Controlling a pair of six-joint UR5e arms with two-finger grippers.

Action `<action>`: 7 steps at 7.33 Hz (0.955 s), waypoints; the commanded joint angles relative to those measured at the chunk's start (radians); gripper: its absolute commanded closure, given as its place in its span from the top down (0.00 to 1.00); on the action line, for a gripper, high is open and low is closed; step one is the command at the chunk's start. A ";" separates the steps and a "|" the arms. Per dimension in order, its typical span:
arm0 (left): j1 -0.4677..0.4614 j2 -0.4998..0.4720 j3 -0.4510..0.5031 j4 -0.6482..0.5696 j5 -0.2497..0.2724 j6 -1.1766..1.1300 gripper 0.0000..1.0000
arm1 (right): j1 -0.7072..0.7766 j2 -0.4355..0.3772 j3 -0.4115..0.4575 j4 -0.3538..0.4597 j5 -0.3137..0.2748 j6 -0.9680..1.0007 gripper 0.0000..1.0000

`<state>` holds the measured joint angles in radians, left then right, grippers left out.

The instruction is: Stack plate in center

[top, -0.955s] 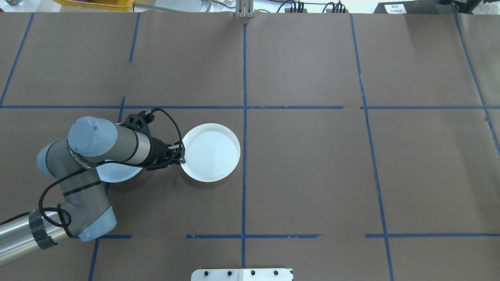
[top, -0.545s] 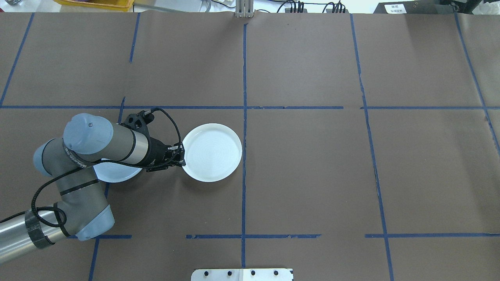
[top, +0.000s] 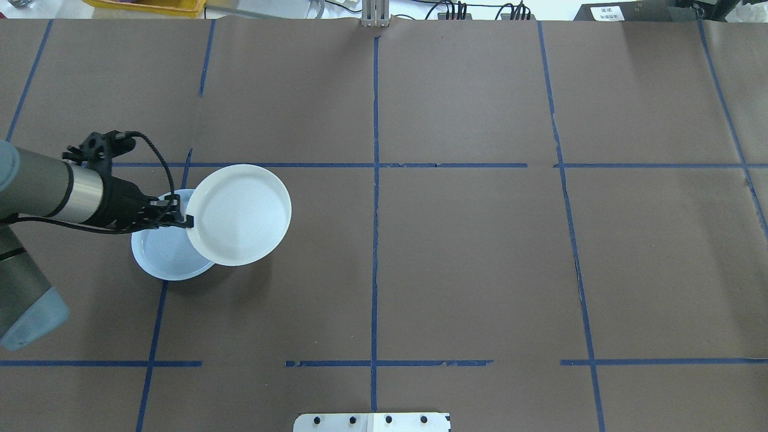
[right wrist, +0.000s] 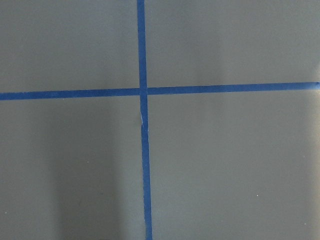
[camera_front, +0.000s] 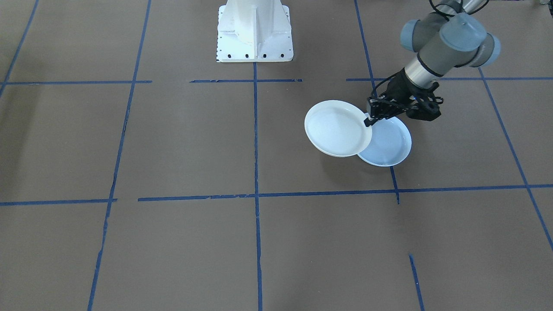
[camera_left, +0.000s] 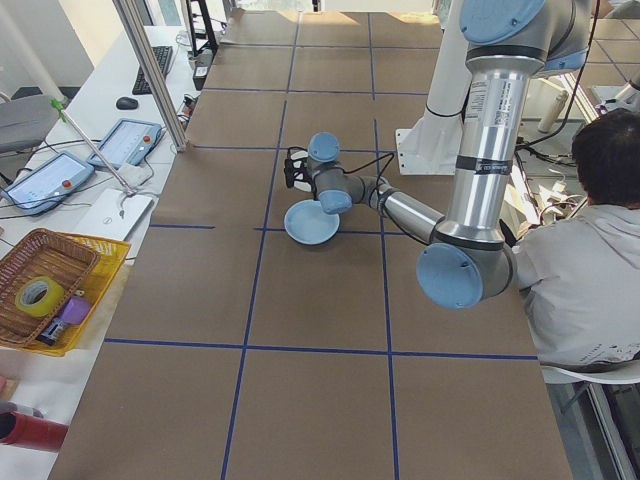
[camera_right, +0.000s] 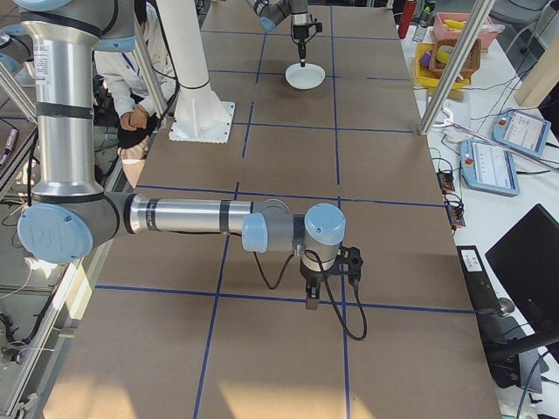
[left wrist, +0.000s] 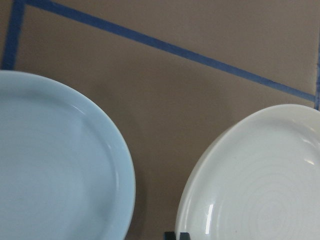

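White plate (top: 240, 215): pinched at its rim by left gripper (top: 187, 221), now lifted and carried back left, overlapping blue plate (top: 162, 258) on the table (top: 480, 270). Earlier it sat right of it. Right gripper (camera_right: 312, 303): state unclear.

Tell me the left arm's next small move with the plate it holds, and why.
Probably carry it a little further over the pale blue plate, then lower. The left gripper holds the white ridged plate by its rim, raised and only partly overlapping the blue one, so it isn't centred yet.
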<state>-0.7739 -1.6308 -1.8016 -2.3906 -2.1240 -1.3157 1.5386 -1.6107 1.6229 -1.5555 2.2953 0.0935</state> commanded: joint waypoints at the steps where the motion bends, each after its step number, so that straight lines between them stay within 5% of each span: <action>1: -0.060 0.110 0.039 -0.128 -0.086 0.085 0.00 | 0.000 0.000 0.000 0.000 0.001 0.000 1.00; 7: -0.090 0.103 0.132 -0.145 -0.192 0.084 0.00 | 0.000 0.000 0.000 0.000 0.001 -0.001 1.00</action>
<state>-0.8520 -1.5275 -1.6797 -2.5369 -2.2902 -1.2316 1.5386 -1.6107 1.6230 -1.5555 2.2958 0.0926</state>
